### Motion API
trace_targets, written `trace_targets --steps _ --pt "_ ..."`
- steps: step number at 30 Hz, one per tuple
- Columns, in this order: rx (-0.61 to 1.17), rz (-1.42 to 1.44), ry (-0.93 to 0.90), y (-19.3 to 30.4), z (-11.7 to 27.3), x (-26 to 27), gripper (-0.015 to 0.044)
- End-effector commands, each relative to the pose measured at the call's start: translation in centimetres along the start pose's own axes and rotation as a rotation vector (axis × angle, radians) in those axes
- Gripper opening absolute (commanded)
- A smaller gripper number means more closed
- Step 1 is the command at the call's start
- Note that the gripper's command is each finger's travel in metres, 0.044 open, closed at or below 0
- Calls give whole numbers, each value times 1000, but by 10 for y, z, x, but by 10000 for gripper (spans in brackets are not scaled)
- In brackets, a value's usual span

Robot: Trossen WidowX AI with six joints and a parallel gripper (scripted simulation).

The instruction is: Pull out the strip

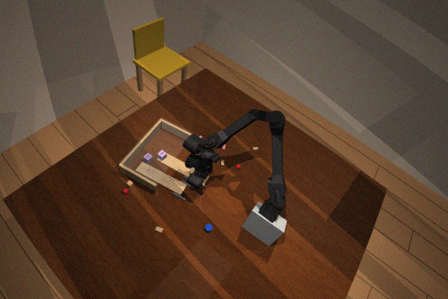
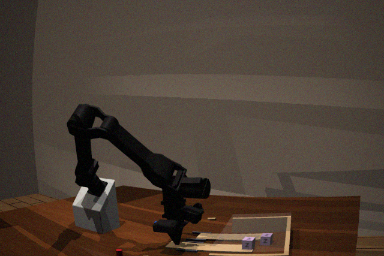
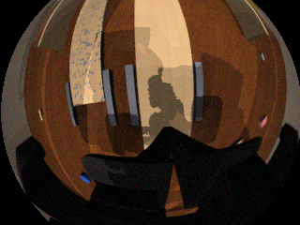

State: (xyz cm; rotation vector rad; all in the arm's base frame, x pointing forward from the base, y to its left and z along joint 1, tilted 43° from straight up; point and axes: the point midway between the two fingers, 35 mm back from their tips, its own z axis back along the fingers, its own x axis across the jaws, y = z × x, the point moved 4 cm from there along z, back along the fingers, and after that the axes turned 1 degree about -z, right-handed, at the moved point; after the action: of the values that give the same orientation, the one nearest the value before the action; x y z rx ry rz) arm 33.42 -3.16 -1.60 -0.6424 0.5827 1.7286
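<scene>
- Lilac labelled cube (image 1: 162, 154) (image 2: 248, 243): dark Z on its faces, upright, toward worktop's upper-left edge in top view. At plain strip's inner end; can't tell if on it or just touching.
- Second lilac labelled cube (image 1: 147, 158) (image 2: 266, 239): also Z-marked, upright, just beside, nearer worktop's left corner.
- Plain pale wood strip (image 1: 175, 164) (image 2: 224, 247) (image 3: 164, 28): flat, long axis roughly parallel to worktop's upper-right edge, outer end toward worktop's middle, partly hidden.

My robot arm (image 1: 276, 150) (image 2: 131, 144) is black, with chunky joints and round, can-shaped parts near its end.
</scene>
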Motion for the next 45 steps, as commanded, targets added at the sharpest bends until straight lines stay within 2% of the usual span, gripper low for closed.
trace_targets --steps 1,45 --pt "20 13 1 13 -4 1 0" --pt "22 15 1 77 -3 -1 0"
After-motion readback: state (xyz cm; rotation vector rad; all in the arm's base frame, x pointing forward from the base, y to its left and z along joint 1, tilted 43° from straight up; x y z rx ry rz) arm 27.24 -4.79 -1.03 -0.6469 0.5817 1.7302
